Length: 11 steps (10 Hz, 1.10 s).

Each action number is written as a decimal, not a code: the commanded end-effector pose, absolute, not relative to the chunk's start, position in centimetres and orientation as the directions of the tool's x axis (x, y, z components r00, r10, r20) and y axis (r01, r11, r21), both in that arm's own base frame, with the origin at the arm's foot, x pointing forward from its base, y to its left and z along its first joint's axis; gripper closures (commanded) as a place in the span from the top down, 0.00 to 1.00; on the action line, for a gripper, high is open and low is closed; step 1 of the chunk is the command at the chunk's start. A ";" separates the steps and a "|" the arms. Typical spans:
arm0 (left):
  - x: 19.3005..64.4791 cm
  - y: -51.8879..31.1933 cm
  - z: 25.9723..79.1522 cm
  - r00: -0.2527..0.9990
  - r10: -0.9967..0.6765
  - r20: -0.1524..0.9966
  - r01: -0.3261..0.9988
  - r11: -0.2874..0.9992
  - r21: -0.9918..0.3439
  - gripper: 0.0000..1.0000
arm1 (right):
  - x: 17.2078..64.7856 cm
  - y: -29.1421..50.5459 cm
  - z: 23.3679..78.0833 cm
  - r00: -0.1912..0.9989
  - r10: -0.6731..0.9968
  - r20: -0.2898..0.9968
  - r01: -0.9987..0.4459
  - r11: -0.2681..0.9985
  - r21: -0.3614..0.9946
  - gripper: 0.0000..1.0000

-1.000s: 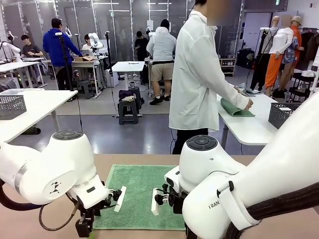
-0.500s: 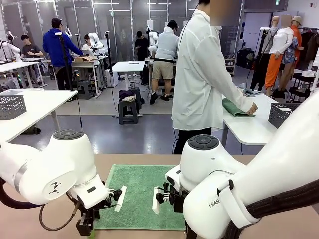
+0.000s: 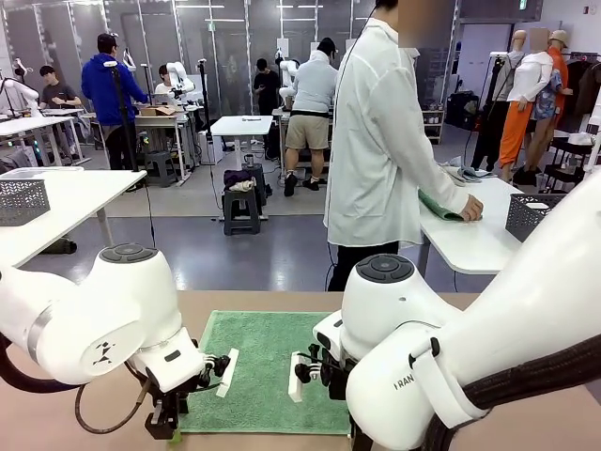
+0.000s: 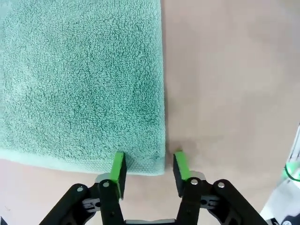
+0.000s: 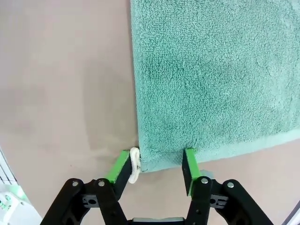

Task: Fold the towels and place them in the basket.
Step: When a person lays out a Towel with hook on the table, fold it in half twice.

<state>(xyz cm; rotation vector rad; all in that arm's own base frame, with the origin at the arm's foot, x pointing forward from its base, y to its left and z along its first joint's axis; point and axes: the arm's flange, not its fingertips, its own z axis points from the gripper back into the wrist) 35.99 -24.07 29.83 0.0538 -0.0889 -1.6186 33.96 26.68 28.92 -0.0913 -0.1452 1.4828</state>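
**Item 1. Surface.** Tan table point(image 4: 234, 70), robot's side, in an open workshop with white benches beyond.

**Item 2. Sea-green towel point(image 4: 84, 79).** Lies flat and unfolded at 6 o'clock of the front view. Its near hem faces the arms.

**Item 3. Left gripper point(image 4: 149, 161).**
- Position: 7 o'clock, at the towel's near corner.
- State: jaws apart, nothing pinched. One pad sits over the hem, the other on bare table just beside the side edge.

**Item 4. Right gripper point(image 5: 157, 161).**
- Position: 5 o'clock, at the other near corner.
- State: jaws likewise apart and empty. One pad is over the hem, the other beside a white hanging loop point(image 5: 135, 165).

**Item 5. Handling note (judgement).**
- The step is a two-corner pinch for the first fold.
- Both holds sit very close to the edges and may slip, so a bite slightly further onto the terry would hold better.
- Clamp both corners together, lift level, and carry the near hem towards 12 o'clock onto the far hem.
- Keep the loop from snagging.

**Item 6. Person point(image 3: 376, 141).** At 1 o'clock, past the table, with a hand point(image 3: 467, 209) on another green towel point(image 3: 434, 205) on a white bench.

**Item 7. Dark mesh basket point(image 3: 531, 214).** At 2 o'clock on that bench, well apart from the arms. It is possibly the task's basket, but I cannot tell.
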 end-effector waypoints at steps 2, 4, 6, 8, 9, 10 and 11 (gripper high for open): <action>36.1 -24.2 29.9 -0.045 -0.999 0.025 0.995 -0.042 0.093 0.51 | 34.2 26.1 28.8 0.075 0.996 0.045 -0.991 0.079 -0.107 0.57; 36.1 -24.3 30.1 -0.045 -0.999 0.024 0.995 -0.043 0.090 0.51 | 34.2 26.2 29.3 0.077 0.996 0.044 -0.991 0.081 -0.103 0.57; 36.2 -24.3 30.3 -0.043 -0.999 0.026 0.995 -0.041 0.087 0.51 | 34.2 26.3 29.8 0.077 0.996 0.042 -0.992 0.081 -0.093 0.57; 36.4 -24.3 30.4 -0.043 -0.999 0.029 0.995 -0.041 0.088 0.51 | 34.3 26.3 30.2 0.075 0.996 0.040 -0.992 0.079 -0.095 0.57; 36.4 -24.4 30.5 -0.044 -0.999 0.030 0.995 -0.041 0.091 0.51 | 34.4 26.3 30.3 0.073 0.997 0.039 -0.992 0.077 -0.096 0.57; 36.4 -24.4 30.6 -0.045 -0.998 0.031 0.995 -0.042 0.090 0.51 | 34.4 26.3 30.3 0.072 0.997 0.041 -0.993 0.075 -0.091 0.57; 36.6 -24.5 30.7 -0.047 -0.998 0.032 0.995 -0.044 0.085 0.51 | 34.6 26.2 30.2 0.068 0.997 0.044 -0.994 0.072 -0.085 0.57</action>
